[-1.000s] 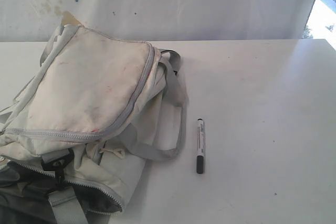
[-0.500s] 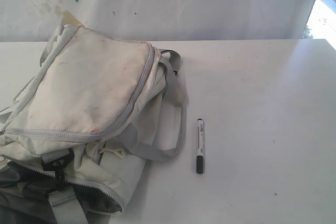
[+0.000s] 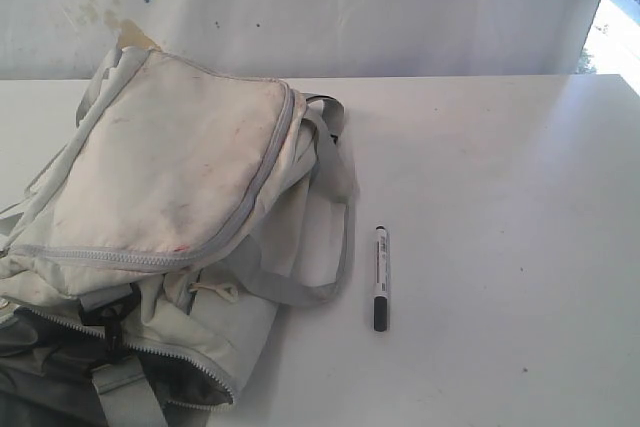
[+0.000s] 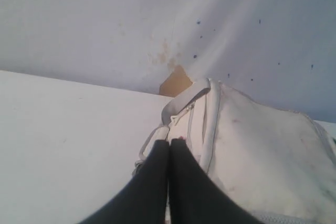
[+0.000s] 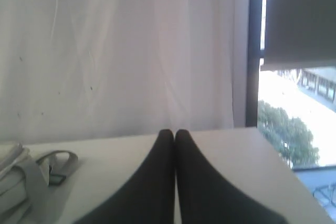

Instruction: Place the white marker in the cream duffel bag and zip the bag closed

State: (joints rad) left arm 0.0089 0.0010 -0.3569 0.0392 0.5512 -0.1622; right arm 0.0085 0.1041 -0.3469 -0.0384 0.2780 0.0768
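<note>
White marker (image 3: 381, 278) is laid flat on the desk (image 3: 500, 197), just beside the grey strap (image 3: 346, 232) of the cream duffel bag (image 3: 170, 187), clear for pickup. Left gripper (image 4: 169, 142) and right gripper (image 5: 174, 134) are pressed together, nothing held. Dark lining (image 3: 40, 367) is exposed where the bag is unzipped, likely the way in.

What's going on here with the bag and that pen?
Nothing is being handled yet. The white marker lies on the table beside the cream duffel bag, clear of its grey strap. The bag has one zipper gaping, showing dark lining. The robot's two sets of jaws are shut and empty; the left set hangs by the bag.
</note>
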